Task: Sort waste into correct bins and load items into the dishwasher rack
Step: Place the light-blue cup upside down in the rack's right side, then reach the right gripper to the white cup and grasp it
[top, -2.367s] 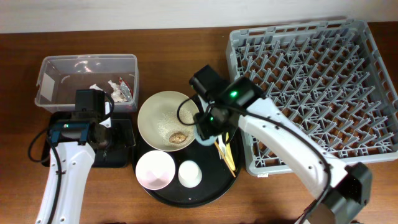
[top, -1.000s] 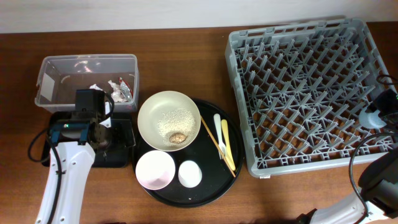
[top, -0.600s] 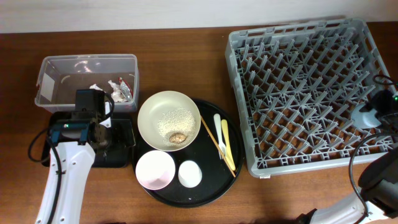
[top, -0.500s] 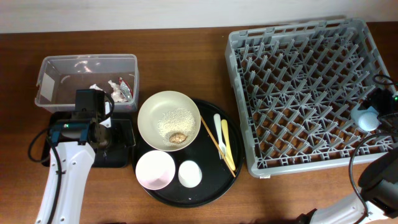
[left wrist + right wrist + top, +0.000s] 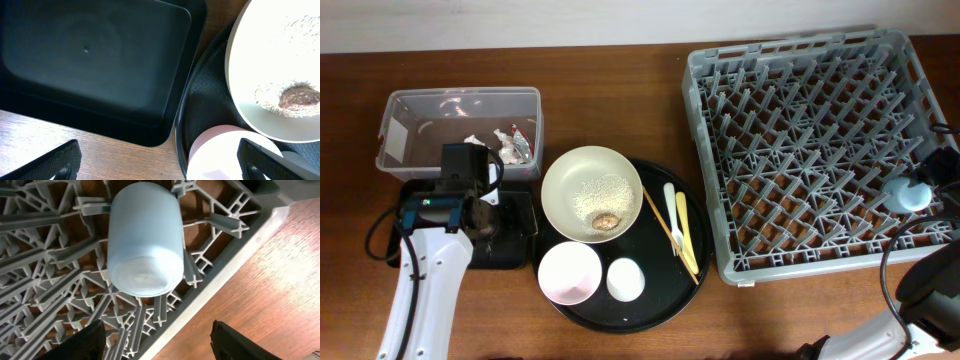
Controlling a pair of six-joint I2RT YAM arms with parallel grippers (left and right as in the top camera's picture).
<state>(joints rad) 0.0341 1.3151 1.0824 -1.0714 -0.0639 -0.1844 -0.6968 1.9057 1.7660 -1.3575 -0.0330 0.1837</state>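
The light-blue cup (image 5: pixel 905 193) rests among the pegs at the right edge of the grey dishwasher rack (image 5: pixel 800 150). In the right wrist view the cup (image 5: pixel 145 245) shows its base. My right gripper (image 5: pixel 160 345) is open just behind it, apart from it. My left gripper (image 5: pixel 157 165) is open and empty by the flat black tray (image 5: pixel 95 60), with the pink cup (image 5: pixel 225 152) at its right finger. The cream bowl (image 5: pixel 590 185) holds rice and a brown lump (image 5: pixel 608 220). Tissue (image 5: pixel 480 142) and a red wrapper (image 5: pixel 520 143) lie in the clear tub (image 5: pixel 395 110).
The round black tray (image 5: pixel 660 295) carries the bowl, the pink cup (image 5: pixel 569 272), a white cup (image 5: pixel 625 279), chopsticks (image 5: pixel 660 220), a pale utensil (image 5: pixel 672 205) and a yellow utensil (image 5: pixel 686 240). The right arm's cable runs past the rack's right side.
My right arm carried the light-blue cup from the round tray to the rack's right edge and let go. The cup now rests on the pegs. The left arm has not moved.
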